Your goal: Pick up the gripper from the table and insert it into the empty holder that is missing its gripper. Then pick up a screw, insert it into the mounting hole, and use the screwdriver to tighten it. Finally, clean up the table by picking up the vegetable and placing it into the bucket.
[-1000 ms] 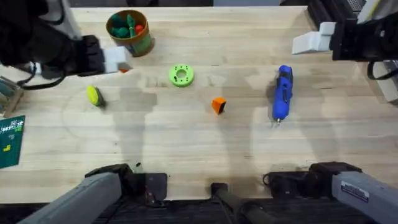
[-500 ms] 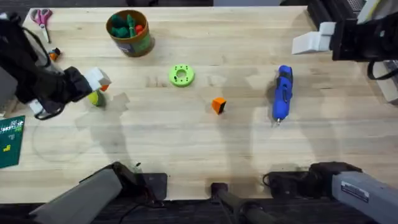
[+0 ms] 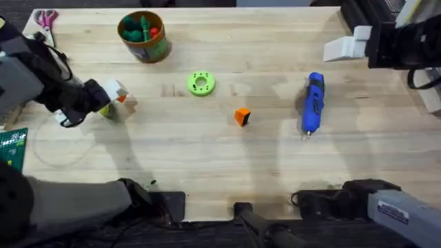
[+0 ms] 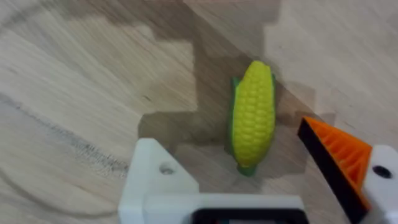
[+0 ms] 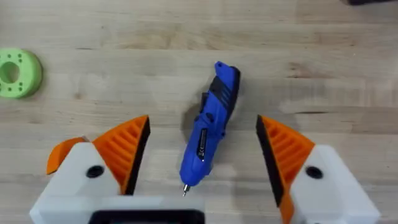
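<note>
Change since a moment ago: your left gripper (image 3: 110, 96) had swung down from beside the bucket to the left side of the table, about halfway between front and back, and half a second ago it already sat at the vegetable; now it had edged slightly farther right over it. Nothing else on the table had shifted.
Left claw: it stood wide, with the vegetable (image 4: 252, 117) lying flat on the wood between the bare white holder (image 4: 155, 180) and the single orange pad (image 4: 339, 158), touching neither as far as you could see.
Right claw: your right gripper (image 5: 202, 155) hung spread wide above the screwdriver (image 5: 208, 127), both orange pads in place and gripping nothing; overhead it sat at the far right (image 3: 351, 43).
Bucket: the bucket (image 3: 145, 36) stood at the far left-centre, holding green and red pieces too small to name.
Loose gripper: the small orange gripper (image 3: 242, 116) lay alone mid-table, between the green disc (image 3: 200, 83) and the screwdriver (image 3: 312, 103).
Hard to make out: overhead, the vegetable (image 3: 105, 110) was mostly covered by your left gripper. Scissors (image 3: 45, 18) lay at the far-left corner, and a green board (image 3: 12, 148) was cut off by the left edge.
</note>
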Controlling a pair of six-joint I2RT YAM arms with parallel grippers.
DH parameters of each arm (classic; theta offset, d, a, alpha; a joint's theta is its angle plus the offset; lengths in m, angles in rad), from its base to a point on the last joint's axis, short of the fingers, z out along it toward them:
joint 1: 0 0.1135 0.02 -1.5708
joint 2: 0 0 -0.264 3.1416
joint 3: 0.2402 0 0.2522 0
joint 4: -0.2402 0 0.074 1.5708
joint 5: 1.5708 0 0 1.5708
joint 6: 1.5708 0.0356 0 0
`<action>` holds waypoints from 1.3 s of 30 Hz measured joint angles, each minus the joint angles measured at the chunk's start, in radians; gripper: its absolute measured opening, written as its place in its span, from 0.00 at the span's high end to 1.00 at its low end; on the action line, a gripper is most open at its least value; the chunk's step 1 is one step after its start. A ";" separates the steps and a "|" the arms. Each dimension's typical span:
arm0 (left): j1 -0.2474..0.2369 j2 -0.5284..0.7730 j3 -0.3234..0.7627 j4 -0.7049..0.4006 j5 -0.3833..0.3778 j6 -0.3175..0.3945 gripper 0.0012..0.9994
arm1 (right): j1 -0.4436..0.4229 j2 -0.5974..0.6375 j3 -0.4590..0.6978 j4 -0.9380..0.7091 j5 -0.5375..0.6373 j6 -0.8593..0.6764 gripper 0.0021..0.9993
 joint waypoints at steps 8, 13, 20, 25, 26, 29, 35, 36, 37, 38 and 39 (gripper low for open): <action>0.000 0.047 0.000 0.037 0.065 -0.011 0.53 | 0.000 0.000 0.000 -0.015 0.000 0.000 0.01; -0.001 0.047 0.005 0.068 0.083 -0.010 0.99 | 0.000 0.000 0.000 -0.016 0.000 0.000 0.01; -0.001 0.047 0.005 0.068 0.082 -0.010 0.97 | 0.000 0.000 0.000 -0.017 0.000 0.000 0.01; 0.007 0.055 0.005 0.043 0.048 -0.010 0.20 | 0.000 0.000 0.000 -0.017 0.000 0.000 0.01; 0.008 0.055 0.005 0.035 0.046 -0.013 0.10 | 0.000 0.000 0.000 -0.017 0.000 0.000 0.01; 0.008 0.048 0.005 -0.006 0.052 -0.010 0.02 | 0.000 0.000 0.000 -0.017 0.000 0.000 0.01; 0.007 -0.067 0.004 -0.117 0.112 0.032 0.01 | 0.000 0.000 0.000 -0.017 0.000 0.000 0.01; 0.006 -0.104 0.004 -0.130 0.139 0.046 0.01 | 0.000 0.000 0.000 -0.017 0.000 0.000 0.01; 0.003 -0.142 0.004 -0.142 0.168 0.061 0.01 | 0.000 0.000 0.000 -0.017 0.000 0.000 0.01; -0.003 -0.185 0.004 -0.158 0.198 0.077 0.01 | 0.000 0.000 0.000 -0.017 0.000 0.000 0.01; -0.012 -0.225 0.004 -0.176 0.228 0.088 0.01 | 0.000 0.000 0.000 -0.017 0.000 0.000 0.01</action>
